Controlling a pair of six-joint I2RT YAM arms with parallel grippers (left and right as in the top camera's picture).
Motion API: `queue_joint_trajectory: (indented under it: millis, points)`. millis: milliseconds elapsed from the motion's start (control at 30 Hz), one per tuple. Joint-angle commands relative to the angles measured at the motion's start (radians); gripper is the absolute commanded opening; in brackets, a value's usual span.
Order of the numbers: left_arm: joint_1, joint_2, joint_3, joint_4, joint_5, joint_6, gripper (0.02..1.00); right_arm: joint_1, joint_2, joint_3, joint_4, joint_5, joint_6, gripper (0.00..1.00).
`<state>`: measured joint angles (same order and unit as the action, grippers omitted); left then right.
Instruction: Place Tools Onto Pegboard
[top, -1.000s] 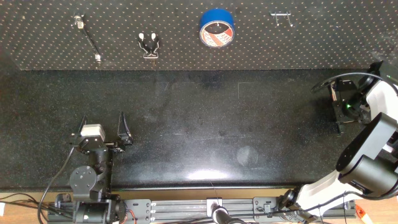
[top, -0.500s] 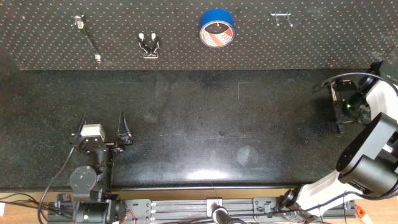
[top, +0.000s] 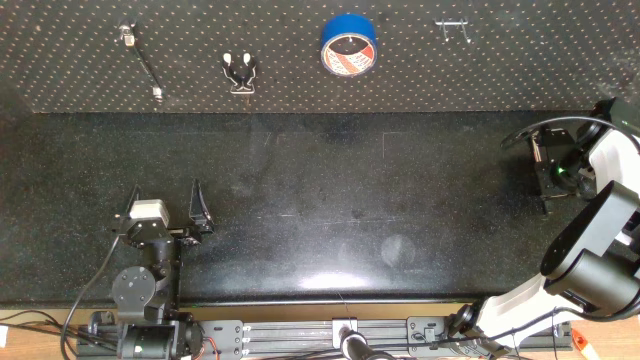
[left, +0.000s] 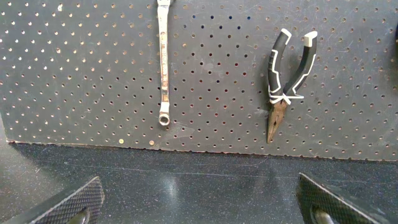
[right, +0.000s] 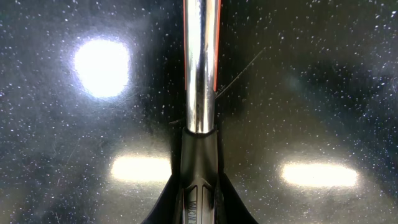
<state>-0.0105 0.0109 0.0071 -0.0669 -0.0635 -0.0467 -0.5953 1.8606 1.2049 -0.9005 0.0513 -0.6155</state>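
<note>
On the pegboard (top: 560, 70) hang a wrench (top: 141, 62), black-and-white pliers (top: 239, 72) and a blue tape roll (top: 348, 45); a bare double hook (top: 453, 30) sits to their right. My left gripper (top: 167, 207) rests open and empty at the near left of the table; its wrist view faces the wrench (left: 163, 62) and pliers (left: 286, 78). My right gripper (top: 548, 175) is at the far right, low over the table. A tool with a chrome shaft (right: 200, 68) and a black handle (right: 199, 180) runs straight out from it, and the gripper looks shut on the handle.
The black table (top: 330, 190) lies bare between the two arms, with glare spots near its front. The pegboard stands along the table's back edge. The right arm's cable (top: 525, 133) loops beside its gripper.
</note>
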Motion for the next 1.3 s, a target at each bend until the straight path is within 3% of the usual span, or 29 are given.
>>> queue_joint_trajectory:
  millis: [33,167,433,500,633,867,1300]
  points:
    - [-0.005,-0.008,-0.002,-0.005,-0.015,-0.005,0.996,0.004,0.012,0.008,0.002,-0.018,-0.014,0.08]
    - [-0.005,-0.008,-0.002,-0.005,-0.015,-0.005,0.993,0.004,-0.02,0.008,0.002,-0.054,-0.014,0.075]
    - [-0.005,-0.008,-0.002,-0.005,-0.015,-0.005,0.996,0.031,-0.574,0.007,-0.12,-0.447,-0.014,0.075]
    - [-0.005,-0.008,-0.002,-0.005,-0.015,-0.005,0.996,0.082,-0.642,0.007,-0.146,-0.485,-0.011,0.075]
    - [-0.005,-0.008,-0.002,-0.005,-0.015,-0.005,0.996,0.283,-0.793,0.007,-0.073,-0.49,0.142,0.075]
    - [-0.005,-0.008,-0.002,-0.005,-0.015,-0.005,0.996,0.364,-0.806,0.007,0.05,-0.487,0.304,0.075]
    - [-0.005,-0.008,-0.002,-0.005,-0.015,-0.005,0.996,0.451,-0.545,0.007,0.192,-0.485,0.308,0.075]
